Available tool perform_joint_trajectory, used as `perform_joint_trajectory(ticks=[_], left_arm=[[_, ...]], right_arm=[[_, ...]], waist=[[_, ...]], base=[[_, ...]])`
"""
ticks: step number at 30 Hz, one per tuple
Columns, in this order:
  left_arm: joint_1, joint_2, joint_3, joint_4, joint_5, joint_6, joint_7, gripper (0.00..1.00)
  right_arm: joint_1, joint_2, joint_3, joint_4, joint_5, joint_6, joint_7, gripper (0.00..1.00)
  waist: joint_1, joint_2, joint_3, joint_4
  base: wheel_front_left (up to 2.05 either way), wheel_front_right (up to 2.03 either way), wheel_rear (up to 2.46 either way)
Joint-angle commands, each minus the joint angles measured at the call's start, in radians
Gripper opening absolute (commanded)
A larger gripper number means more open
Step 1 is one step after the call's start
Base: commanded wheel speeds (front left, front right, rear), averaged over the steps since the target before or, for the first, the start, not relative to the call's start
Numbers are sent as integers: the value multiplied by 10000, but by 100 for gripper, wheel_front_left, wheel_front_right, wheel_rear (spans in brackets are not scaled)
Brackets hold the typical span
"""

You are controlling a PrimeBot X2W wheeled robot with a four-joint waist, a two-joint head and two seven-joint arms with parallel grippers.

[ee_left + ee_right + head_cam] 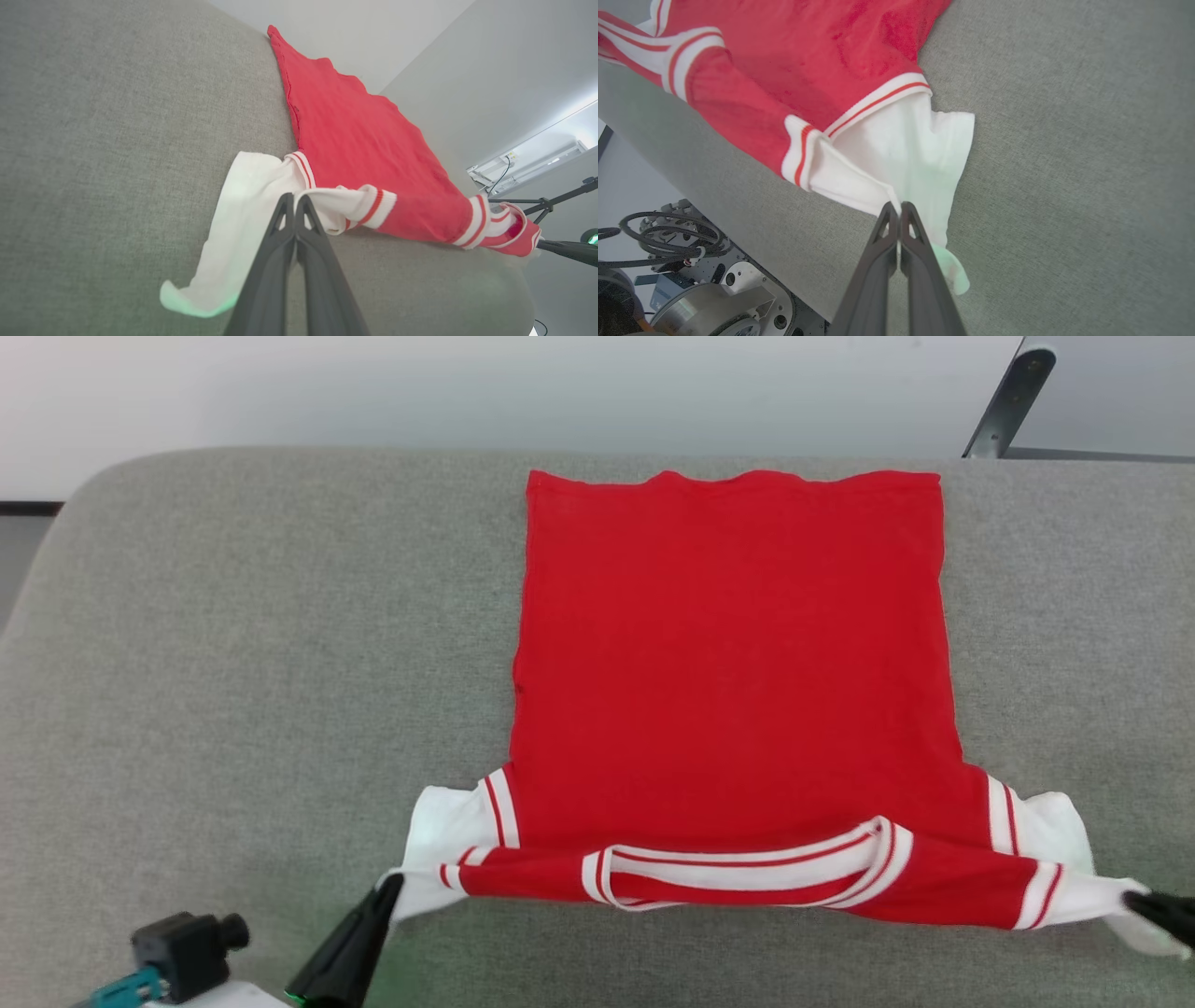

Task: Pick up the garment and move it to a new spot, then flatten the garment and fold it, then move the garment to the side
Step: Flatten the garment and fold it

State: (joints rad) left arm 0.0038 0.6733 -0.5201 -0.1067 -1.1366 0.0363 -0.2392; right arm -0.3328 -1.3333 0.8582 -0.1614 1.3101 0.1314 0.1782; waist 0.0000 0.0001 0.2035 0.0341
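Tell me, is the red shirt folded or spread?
Spread flat, mostly: the garment lies open on the grey cushion, only its collar end held up.

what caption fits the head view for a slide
Left gripper and right gripper shut on the white sleeve ends of the red garment, spread on a grey cushion.

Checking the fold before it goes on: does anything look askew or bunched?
Mostly tidy. The garment lies flat except for its lifted collar end, but both its white sleeve ends bunch where the left gripper and right gripper pinch them.
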Motion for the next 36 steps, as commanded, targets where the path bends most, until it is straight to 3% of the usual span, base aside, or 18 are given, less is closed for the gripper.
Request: perform_joint_trajectory(ticks=[1,9,16,25,26,27,28,32,36], left_arm=[[-98,-1,-78,163,53,-3,82,0],[-724,-222,-968,1350,692,-8,928,0],[-1061,-747,-1282,2441,833,-147,902,0],[-1391,-1016,-1361,3091,837,-389,833,0],[-1412,-1029,-1350,3126,834,-417,792,0],[-1421,-1041,-1334,3149,818,-467,755,0],[-1418,-1043,-1313,3159,797,-477,736,0],[-1399,-973,-1289,3023,876,-449,635,0],[-1522,-931,-1339,2566,1048,-360,653,0]], right_arm=[[217,246,-68,84,-102,-13,211,0],[372,2093,-549,1112,-1329,-12,1489,0],[625,3758,-1033,2195,-2595,-12,2209,0],[1054,4776,-1734,2411,-3375,-13,2640,2],[1089,4883,-1903,2348,-3410,-13,2543,44],[1118,4982,-2138,2282,-3393,-13,2455,95],[1101,5007,-2381,2140,-3411,-13,2370,100],[1116,4929,-3574,1217,-3323,-12,2401,100],[832,4286,-5024,237,-3834,-10,3169,100]], waist=[[0,-1,89,-18],[0,-1,420,53],[0,-1,537,58],[0,-1,591,62],[0,-1,587,52],[0,-1,577,48],[0,-1,569,43],[0,-1,535,32],[0,-1,587,214]], base=[[0,0,0],[0,0,0],[0,0,0],[0,0,0],[0,0,0],[0,0,0],[0,0,0],[0,0,0],[0,0,0]])
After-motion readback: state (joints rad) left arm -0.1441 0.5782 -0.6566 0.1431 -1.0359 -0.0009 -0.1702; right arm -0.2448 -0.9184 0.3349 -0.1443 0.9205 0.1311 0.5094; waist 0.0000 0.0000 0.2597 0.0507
